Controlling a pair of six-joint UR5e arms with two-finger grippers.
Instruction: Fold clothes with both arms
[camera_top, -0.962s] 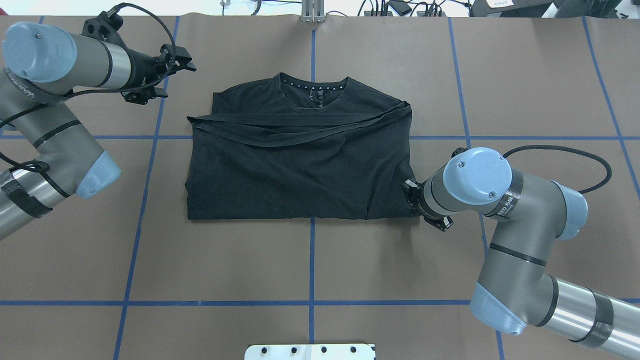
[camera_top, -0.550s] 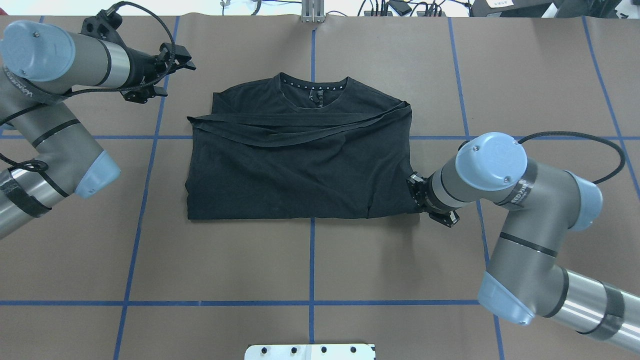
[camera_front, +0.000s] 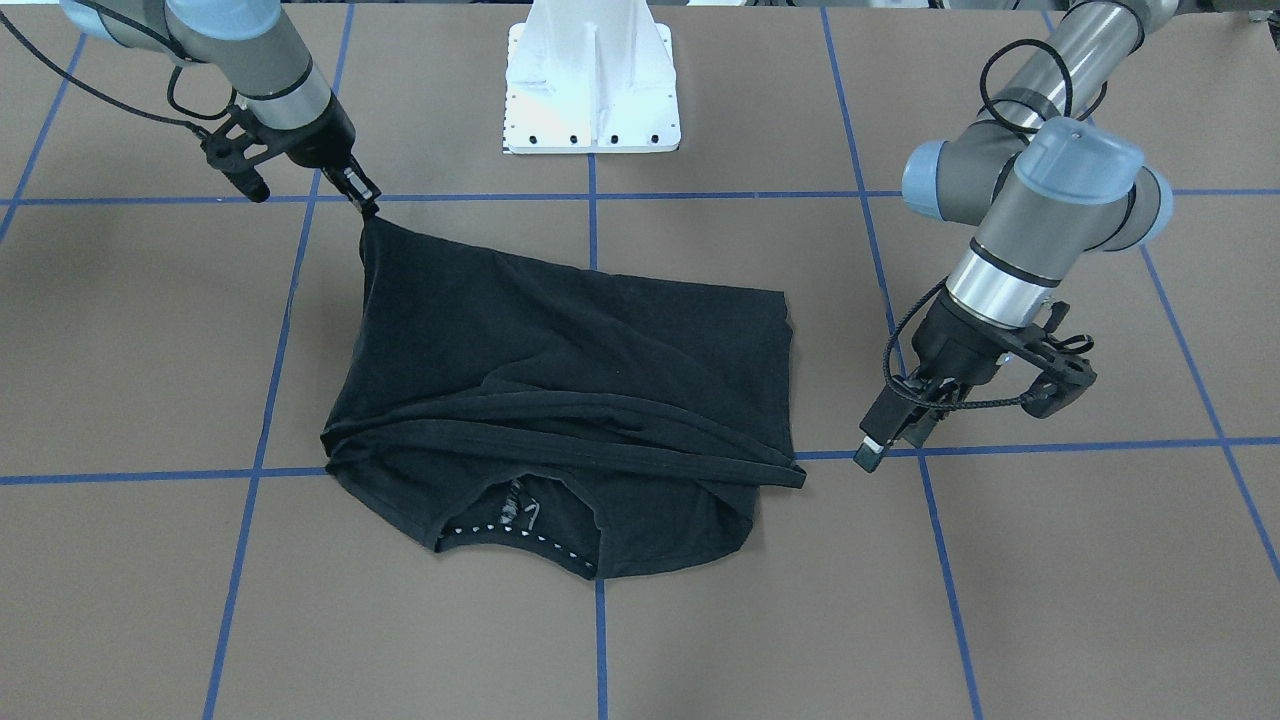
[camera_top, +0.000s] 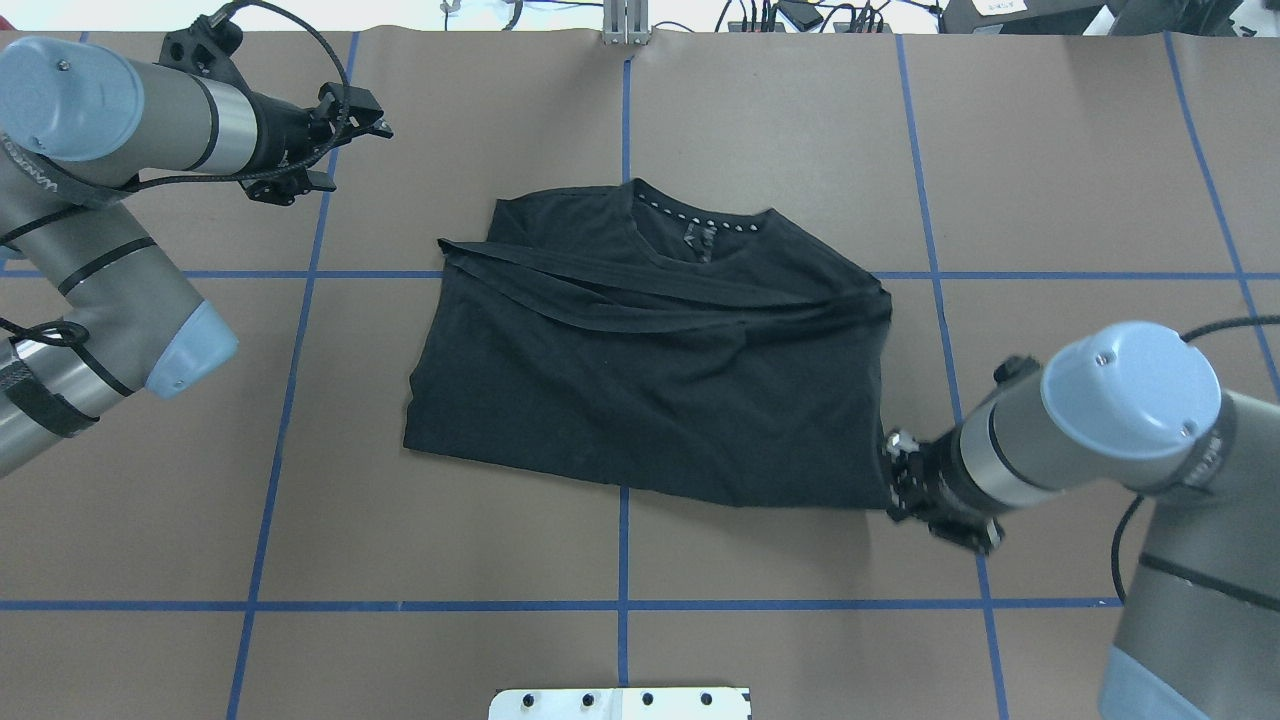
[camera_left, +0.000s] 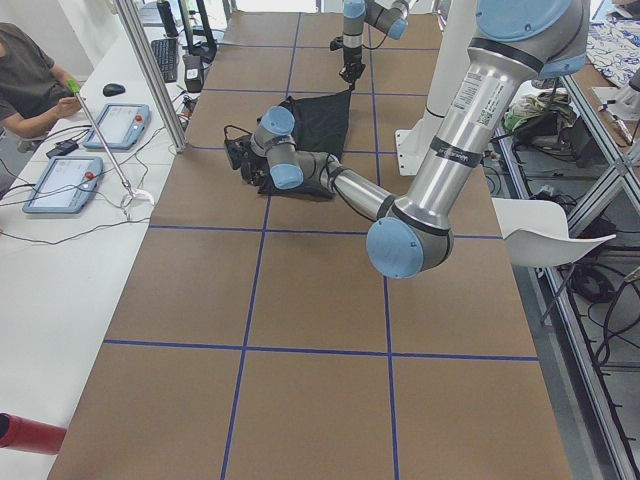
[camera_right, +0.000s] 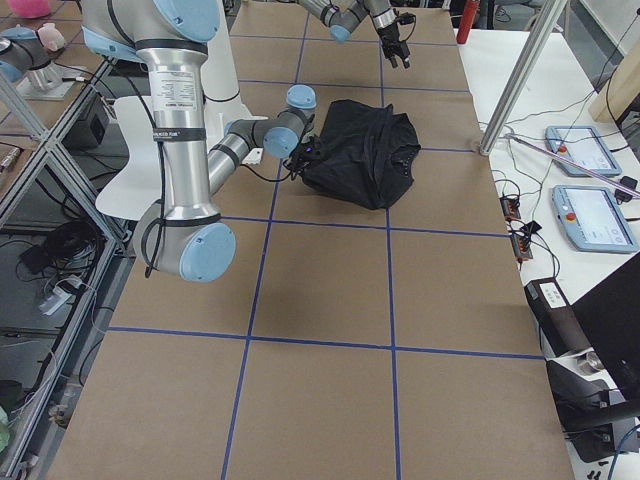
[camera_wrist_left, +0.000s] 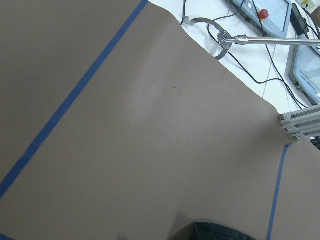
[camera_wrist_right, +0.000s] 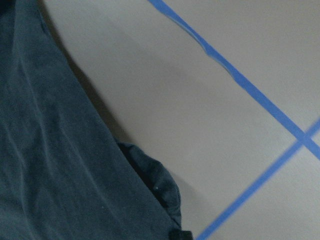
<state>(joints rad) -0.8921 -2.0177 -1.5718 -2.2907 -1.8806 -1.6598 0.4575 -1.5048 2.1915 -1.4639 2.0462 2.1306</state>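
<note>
The black T-shirt lies folded and skewed on the brown table, collar on the far side; a small print shows inside the collar. It also shows in the front view. My right gripper is shut on the shirt's near right corner, held just above the table in the front view. The right wrist view shows the shirt's edge by a blue tape line. My left gripper is open and empty at the far left, apart from the shirt; in the front view it hovers beside the shirt's sleeve side.
The white mounting pedestal stands at the robot's edge. Blue tape lines cross the table in a grid. A metal post and cables sit at the far edge. Operator tablets lie beyond it.
My right gripper has pulled the shirt's near right corner to the right and toward the robot. The whole shirt slid right and rotated. The left arm has hardly moved.
</note>
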